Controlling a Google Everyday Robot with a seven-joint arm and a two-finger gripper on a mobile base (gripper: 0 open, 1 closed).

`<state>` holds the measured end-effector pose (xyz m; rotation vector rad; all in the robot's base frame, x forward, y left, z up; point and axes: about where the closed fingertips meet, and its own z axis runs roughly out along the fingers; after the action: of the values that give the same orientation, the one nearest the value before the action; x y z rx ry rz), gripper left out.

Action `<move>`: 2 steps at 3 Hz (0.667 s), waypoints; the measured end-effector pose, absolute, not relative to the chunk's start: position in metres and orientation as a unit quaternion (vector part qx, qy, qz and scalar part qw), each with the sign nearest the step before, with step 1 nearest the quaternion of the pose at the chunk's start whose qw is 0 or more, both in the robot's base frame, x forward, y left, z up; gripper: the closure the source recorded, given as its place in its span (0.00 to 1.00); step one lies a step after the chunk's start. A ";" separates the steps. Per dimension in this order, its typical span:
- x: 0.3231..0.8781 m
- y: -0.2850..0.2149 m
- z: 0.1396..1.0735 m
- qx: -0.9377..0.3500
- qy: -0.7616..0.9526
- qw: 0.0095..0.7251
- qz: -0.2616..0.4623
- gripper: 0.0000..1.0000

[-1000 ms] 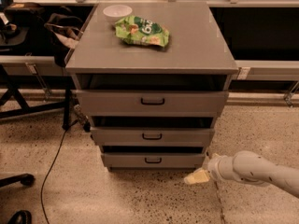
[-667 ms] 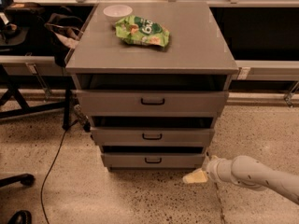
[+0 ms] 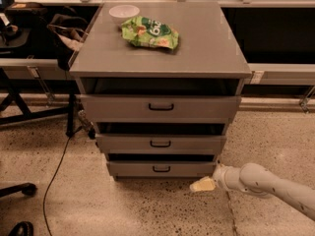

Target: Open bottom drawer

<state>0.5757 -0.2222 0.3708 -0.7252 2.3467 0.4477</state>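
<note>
The bottom drawer (image 3: 161,169) is the lowest, shortest grey front of the three-drawer cabinet, with a small black loop handle (image 3: 161,169) at its middle. It looks shut or nearly shut, with a dark gap above it. My gripper (image 3: 199,185) is low over the floor, just right of and in front of the drawer's right corner, pointing left. It is apart from the handle and touches nothing. The white arm (image 3: 266,183) comes in from the lower right.
The middle drawer (image 3: 161,143) and top drawer (image 3: 161,107) sit above. A green chip bag (image 3: 149,32) and a white bowl (image 3: 124,12) lie on the cabinet top. A black cable (image 3: 56,166) runs over the floor at left, beside chair wheels (image 3: 19,191).
The gripper and arm have shifted slightly left and a little down toward the cabinet's lower right corner. The drawers have not moved.
</note>
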 end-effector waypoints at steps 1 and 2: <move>0.589 -0.215 0.357 -0.290 0.886 0.308 0.189 0.00; 0.588 -0.214 0.358 -0.291 0.886 0.309 0.189 0.00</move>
<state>0.5876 -0.2140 0.3577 -0.7690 2.3408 0.5004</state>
